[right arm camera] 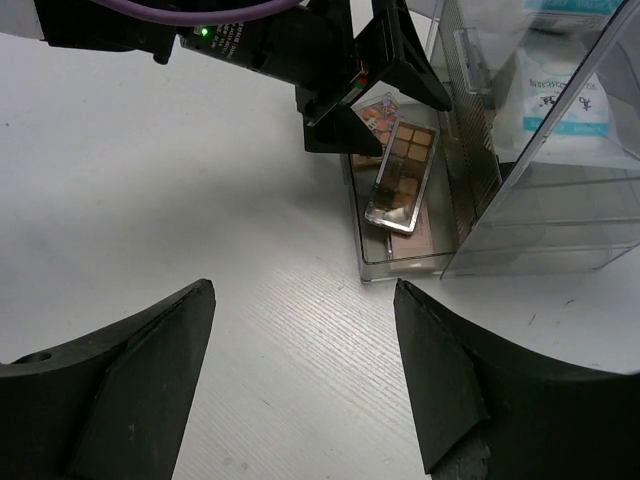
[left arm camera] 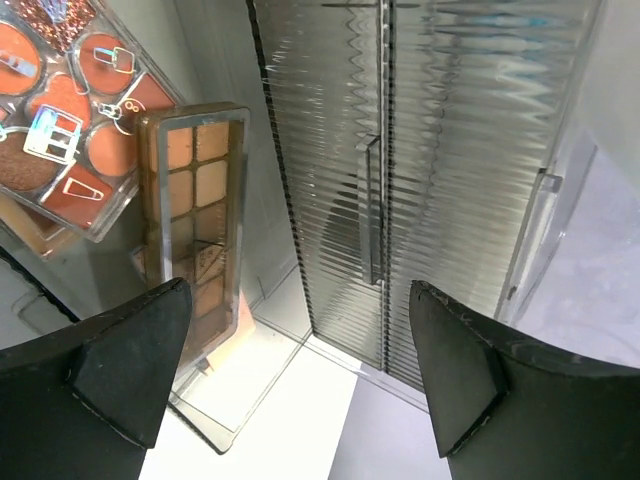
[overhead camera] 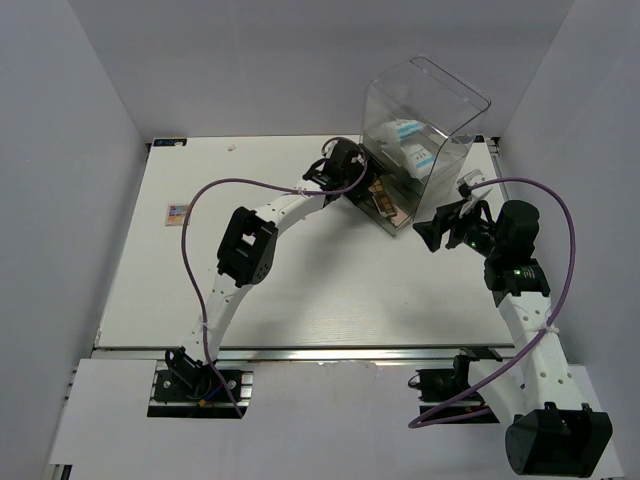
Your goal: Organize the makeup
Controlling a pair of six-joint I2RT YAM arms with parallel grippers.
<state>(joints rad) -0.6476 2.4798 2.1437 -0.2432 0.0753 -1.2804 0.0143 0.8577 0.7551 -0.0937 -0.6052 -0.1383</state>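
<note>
A clear drawer (right arm camera: 400, 262) is pulled out at the foot of the clear acrylic box (overhead camera: 425, 120). In it lie a long brown eyeshadow palette (left arm camera: 195, 220) (right arm camera: 402, 175) on a pink flat one (right arm camera: 420, 240), and a palette with round orange pans (left arm camera: 70, 110). White blue-printed pouches (right arm camera: 560, 100) (overhead camera: 410, 145) sit higher inside the box. My left gripper (left arm camera: 300, 370) (overhead camera: 362, 185) hovers just over the drawer, open, nothing between its fingers. My right gripper (right arm camera: 305, 330) (overhead camera: 428, 230) is open above bare table, to the right of the drawer.
The ribbed front of a shut drawer (left arm camera: 430, 170) with its handle fills much of the left wrist view. A small square coloured item (overhead camera: 178, 213) lies alone near the table's left edge. Grey walls enclose the table on three sides.
</note>
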